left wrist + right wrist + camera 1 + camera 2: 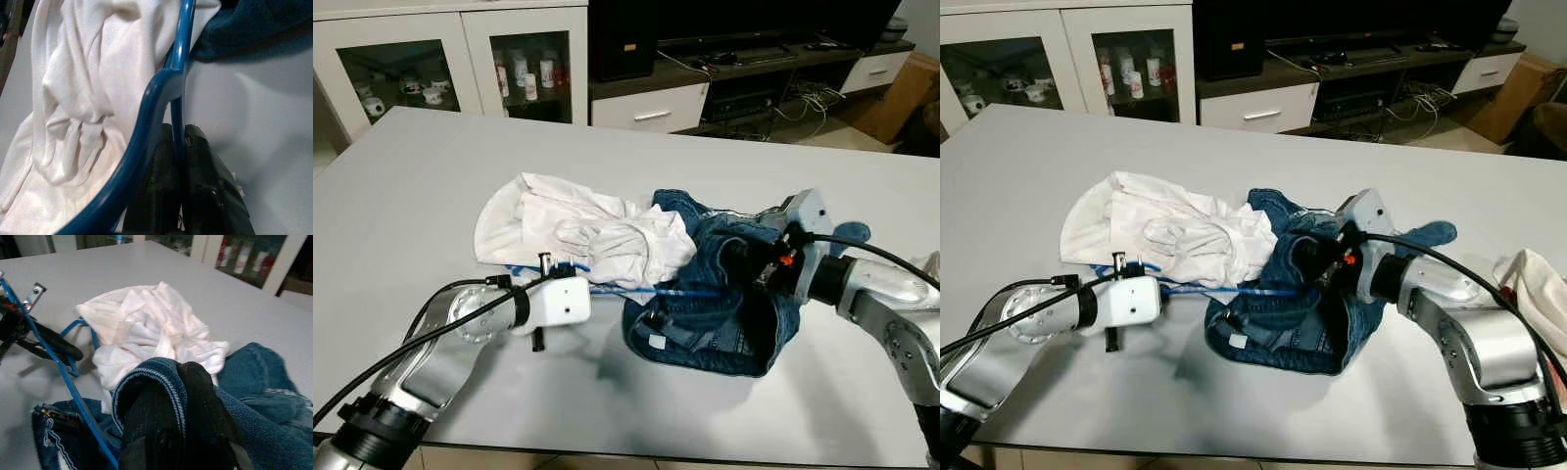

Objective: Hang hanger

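A blue hanger is held up above the grey table, running over the near edge of a crumpled white shirt and into a heap of blue jeans. My left gripper is shut on the hanger's thin blue bar at the shirt's near edge, and it appears in the left eye view too. My right gripper is shut on the folded denim waistband of the jeans, at the top of the heap. The hanger passes below that waistband; its far end is hidden in the denim.
A white cloth lies at the table's right edge. Beyond the table stand a white cabinet with glass doors and a low TV stand with cables. The table's near edge runs just under both arms.
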Available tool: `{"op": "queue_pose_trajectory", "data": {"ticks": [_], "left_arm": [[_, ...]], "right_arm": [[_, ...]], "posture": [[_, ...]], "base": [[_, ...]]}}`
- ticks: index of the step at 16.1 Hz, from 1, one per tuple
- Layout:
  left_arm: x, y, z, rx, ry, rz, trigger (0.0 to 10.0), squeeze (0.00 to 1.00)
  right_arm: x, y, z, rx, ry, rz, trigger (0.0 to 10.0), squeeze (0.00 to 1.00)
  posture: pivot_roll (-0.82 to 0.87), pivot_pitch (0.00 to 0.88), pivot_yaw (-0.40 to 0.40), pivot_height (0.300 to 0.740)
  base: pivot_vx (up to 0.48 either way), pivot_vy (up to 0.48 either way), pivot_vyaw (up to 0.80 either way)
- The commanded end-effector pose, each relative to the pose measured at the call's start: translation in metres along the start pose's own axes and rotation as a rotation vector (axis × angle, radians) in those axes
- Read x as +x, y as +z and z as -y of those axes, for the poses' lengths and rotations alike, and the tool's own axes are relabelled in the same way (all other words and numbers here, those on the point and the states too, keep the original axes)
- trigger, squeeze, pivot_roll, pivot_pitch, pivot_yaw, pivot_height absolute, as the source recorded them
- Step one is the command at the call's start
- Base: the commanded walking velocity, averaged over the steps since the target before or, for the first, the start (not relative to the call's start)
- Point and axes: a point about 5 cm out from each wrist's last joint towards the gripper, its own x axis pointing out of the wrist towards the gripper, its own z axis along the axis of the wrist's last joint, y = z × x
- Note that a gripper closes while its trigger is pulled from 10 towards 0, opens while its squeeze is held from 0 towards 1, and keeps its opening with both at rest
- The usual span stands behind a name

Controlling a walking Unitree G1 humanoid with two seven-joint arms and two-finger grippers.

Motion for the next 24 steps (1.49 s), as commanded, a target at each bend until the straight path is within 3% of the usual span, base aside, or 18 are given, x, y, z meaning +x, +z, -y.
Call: {"op": "queue_pose_trajectory", "data": {"ticks": [1, 5, 8, 11, 15, 18, 21, 22, 24], "left_arm": [[-0.001, -0.009, 0.004, -0.022, -0.018, -0.059, 10.0, 0.0], [-0.02, -0.01, 0.007, -0.023, -0.067, -0.066, 10.0, 0.0], [-0.036, -0.014, 0.002, -0.026, -0.062, -0.087, 10.0, 0.0], [-0.056, -0.003, -0.008, -0.033, -0.041, -0.015, 10.0, 0.0], [-0.068, 0.012, -0.013, -0.018, -0.021, 0.097, 10.0, 0.0], [-0.069, 0.016, 0.001, -0.067, -0.114, 0.203, 10.0, 0.0], [-0.065, 0.031, 0.012, -0.08, -0.174, 0.285, 10.0, 0.0], [-0.064, 0.04, 0.016, -0.092, -0.203, 0.333, 10.0, 0.0], [-0.067, 0.043, 0.026, -0.102, -0.278, 0.341, 10.0, 0.0]], "right_arm": [[-0.011, 0.001, 0.011, -0.001, -0.073, -0.008, 0.0, 0.0], [-0.038, 0.002, 0.049, 0.011, -0.311, -0.035, 0.0, 0.0], [-0.043, 0.002, 0.058, 0.005, -0.366, -0.047, 0.0, 0.0], [-0.033, -0.006, 0.051, 0.003, -0.31, -0.089, 0.0, 0.0], [-0.018, -0.016, 0.042, 0.007, -0.238, -0.127, 0.0, 0.0], [-0.005, -0.03, 0.041, 0.022, -0.231, -0.16, 0.0, 0.0], [0.015, -0.028, 0.041, 0.022, -0.249, -0.154, 0.0, 0.0], [0.024, -0.029, 0.044, 0.017, -0.278, -0.163, 0.0, 0.0], [0.028, -0.03, 0.056, 0.01, -0.359, -0.177, 0.0, 0.0]], "posture": [[0.01, 0.049, -0.062, 0.74], [0.01, 0.047, -0.064, 0.74], [0.02, 0.044, -0.074, 0.74], [0.03, 0.041, -0.092, 0.74], [0.05, 0.042, -0.102, 0.74], [0.04, 0.047, -0.099, 0.74], [0.04, 0.048, -0.095, 0.74], [0.04, 0.051, -0.096, 0.74], [0.04, 0.057, -0.097, 0.74]], "base": [[0.0, 0.0, 0.0], [0.0, 0.0, 0.0], [0.0, 0.0, 0.0], [0.0, 0.0, 0.0], [0.0, 0.0, 0.0], [0.0, 0.0, 0.0], [0.0, 0.0, 0.0], [0.0, 0.0, 0.0], [0.0, 0.0, 0.0]]}}
